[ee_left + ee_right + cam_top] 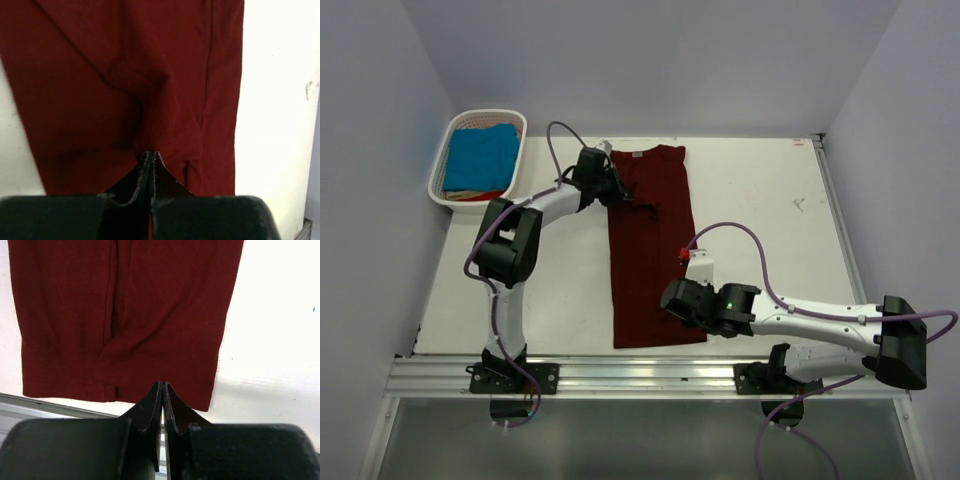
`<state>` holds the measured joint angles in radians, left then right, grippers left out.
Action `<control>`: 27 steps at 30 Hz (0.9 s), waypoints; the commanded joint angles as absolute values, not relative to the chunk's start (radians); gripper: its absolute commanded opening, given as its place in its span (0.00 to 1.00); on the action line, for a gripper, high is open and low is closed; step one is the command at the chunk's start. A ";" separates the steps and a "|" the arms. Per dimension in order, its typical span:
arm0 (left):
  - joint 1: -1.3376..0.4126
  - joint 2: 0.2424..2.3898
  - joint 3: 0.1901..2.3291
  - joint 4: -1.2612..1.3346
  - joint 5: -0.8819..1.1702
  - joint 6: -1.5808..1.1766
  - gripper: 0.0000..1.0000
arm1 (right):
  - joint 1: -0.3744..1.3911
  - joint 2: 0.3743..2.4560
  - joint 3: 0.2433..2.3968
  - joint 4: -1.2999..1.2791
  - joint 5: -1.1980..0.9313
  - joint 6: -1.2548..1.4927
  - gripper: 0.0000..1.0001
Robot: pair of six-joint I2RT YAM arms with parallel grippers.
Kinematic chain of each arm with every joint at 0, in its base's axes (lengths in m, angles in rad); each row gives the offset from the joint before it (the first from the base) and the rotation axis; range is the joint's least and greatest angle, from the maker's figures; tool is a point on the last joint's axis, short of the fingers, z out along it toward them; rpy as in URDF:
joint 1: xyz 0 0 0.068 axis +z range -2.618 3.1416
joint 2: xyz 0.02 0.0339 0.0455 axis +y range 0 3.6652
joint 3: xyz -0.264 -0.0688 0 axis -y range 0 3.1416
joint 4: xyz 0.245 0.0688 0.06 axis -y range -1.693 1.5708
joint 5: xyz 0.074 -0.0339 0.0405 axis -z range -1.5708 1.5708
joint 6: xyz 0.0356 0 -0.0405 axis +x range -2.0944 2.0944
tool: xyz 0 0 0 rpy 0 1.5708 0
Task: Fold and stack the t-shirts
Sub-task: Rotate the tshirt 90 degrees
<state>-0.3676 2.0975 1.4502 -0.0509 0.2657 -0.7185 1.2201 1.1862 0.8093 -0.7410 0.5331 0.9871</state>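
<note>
The dark maroon t-shirt (650, 250) lies on the white table as a long narrow strip, collar at the far end. My left gripper (618, 192) is shut at the strip's far left edge; in the left wrist view its tips (151, 154) pinch the cloth (100, 90), and creases run into them. My right gripper (672, 300) is shut near the hem on the right side; in the right wrist view its tips (163, 385) hover over the cloth (165, 305) just above the bottom edge. The turquoise-blue t-shirt (480, 158) lies in the basket.
The white slatted basket (438, 180) stands at the far left corner, with other cloth under the blue shirt. A metal rail (640, 375) runs along the near table edge, just below the hem. White walls close in the left, back and right sides.
</note>
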 commanded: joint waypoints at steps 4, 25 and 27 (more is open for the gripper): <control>-0.368 1.999 1.427 -0.109 0.144 -0.695 0.00 | 1.223 1.157 0.807 -0.755 0.589 1.017 0.06; -0.365 2.002 1.419 -0.091 0.103 -0.678 0.82 | 1.223 1.158 0.811 -0.759 0.595 1.009 0.12; -0.353 2.025 1.442 -0.055 0.094 -0.669 0.81 | 1.223 1.151 0.807 -0.765 0.595 1.017 0.11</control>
